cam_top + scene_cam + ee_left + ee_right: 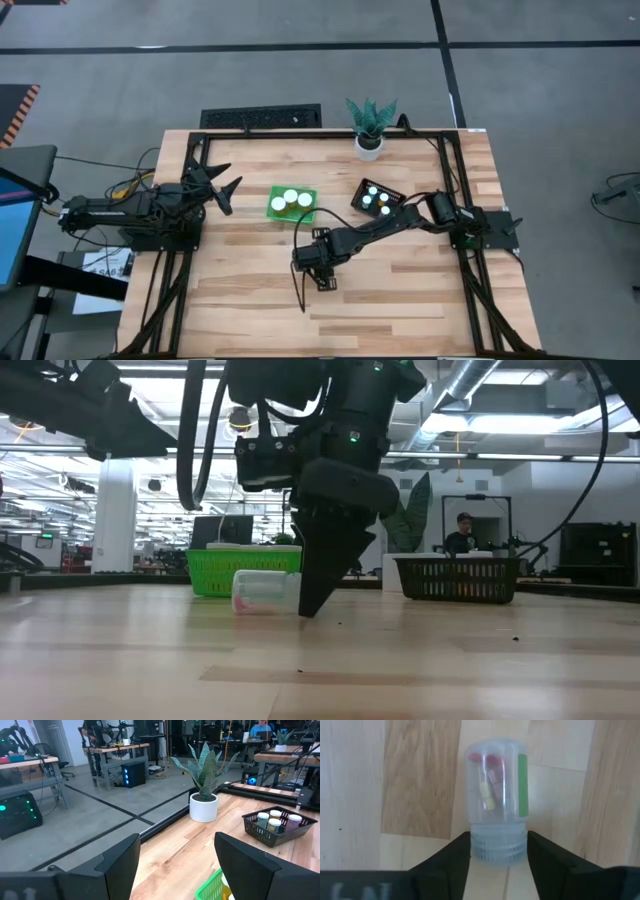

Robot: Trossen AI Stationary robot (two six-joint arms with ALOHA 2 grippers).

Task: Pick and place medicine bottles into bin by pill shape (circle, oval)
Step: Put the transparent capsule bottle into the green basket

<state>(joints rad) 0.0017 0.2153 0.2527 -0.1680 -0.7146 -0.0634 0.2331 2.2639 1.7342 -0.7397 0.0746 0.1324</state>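
A clear medicine bottle (496,785) with red and yellow pills, a green label strip and a white ribbed cap lies on its side on the table's middle; it also shows in the low view (262,592). My right gripper (498,856) points down at it, shut on its cap end (322,270). A green bin (292,203) holds three white-capped bottles. A black bin (378,199) holds several more. My left gripper (224,189) hangs open and empty over the table's left edge. My right gripper pinches the bottle's white ribbed cap (498,845) between its two fingers, one on each side. The fingers (318,585) come from above, pointing down, and lie across the bottle. The bottle lies level on its side on the table.
A white pot with a green plant (369,128) stands at the far edge, behind the black bin. The two bins sit side by side beyond the right gripper. A black frame rail (330,133) runs around the table. Bare wood lies toward the near edge.
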